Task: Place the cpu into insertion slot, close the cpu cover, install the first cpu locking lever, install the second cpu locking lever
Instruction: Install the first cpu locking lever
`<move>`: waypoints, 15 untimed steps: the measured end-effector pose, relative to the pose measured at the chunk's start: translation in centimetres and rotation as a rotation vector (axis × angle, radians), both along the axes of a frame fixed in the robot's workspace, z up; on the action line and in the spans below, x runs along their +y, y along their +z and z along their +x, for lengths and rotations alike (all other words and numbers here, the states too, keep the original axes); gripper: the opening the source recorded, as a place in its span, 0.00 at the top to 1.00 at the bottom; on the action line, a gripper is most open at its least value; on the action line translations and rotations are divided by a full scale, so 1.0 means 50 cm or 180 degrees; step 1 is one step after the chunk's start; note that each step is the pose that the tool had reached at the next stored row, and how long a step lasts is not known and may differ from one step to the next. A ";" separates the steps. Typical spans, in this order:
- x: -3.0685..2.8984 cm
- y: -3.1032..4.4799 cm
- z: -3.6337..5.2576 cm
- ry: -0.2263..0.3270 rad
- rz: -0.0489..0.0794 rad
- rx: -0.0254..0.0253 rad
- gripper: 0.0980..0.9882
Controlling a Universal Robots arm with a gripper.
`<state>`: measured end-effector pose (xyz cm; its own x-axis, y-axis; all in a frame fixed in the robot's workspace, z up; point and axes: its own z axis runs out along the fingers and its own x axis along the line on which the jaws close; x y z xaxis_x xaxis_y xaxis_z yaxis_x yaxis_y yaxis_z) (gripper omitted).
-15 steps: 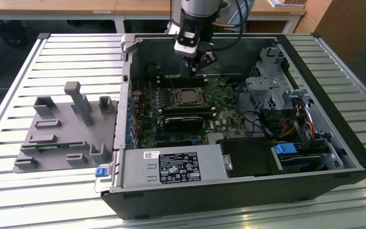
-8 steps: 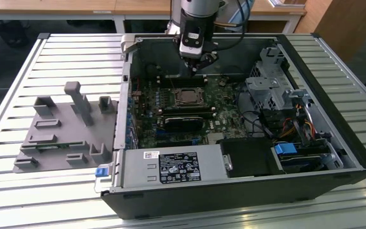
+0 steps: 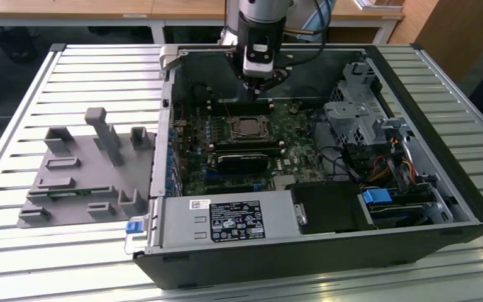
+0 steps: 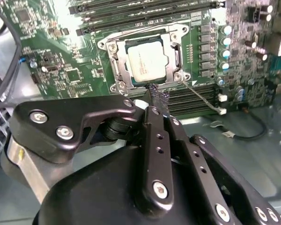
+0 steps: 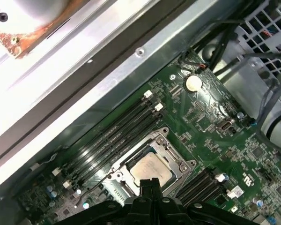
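In the exterior view the claw [image 3: 256, 94], fingers pinched together and empty, hangs at twelve o'clock of the cpu [image 3: 246, 128], framed by the cpu cover [image 3: 232, 128].

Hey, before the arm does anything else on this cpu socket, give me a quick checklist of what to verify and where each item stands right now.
1. The cpu seated: ok, it lies flat inside the cover's window.
2. The cpu cover down: ok, it seems to lie flat around the chip.
3. The first locking lever latched: not ok, this thin wire angles away from the cover's corner.
4. The second locking lever latched: cannot tell; a wire runs along the cover's opposite edge.
5. The end effector empty: ok, shut on nothing, hovering beside the cover's edge.
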<state>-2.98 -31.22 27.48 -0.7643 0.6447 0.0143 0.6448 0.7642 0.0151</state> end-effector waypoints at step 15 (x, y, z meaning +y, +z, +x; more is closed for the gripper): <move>0.000 -0.001 0.000 0.0868 0.0000 0.0000 0.99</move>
<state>-2.98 -31.22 27.43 -0.9098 0.4149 0.0143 0.4151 0.9097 0.0152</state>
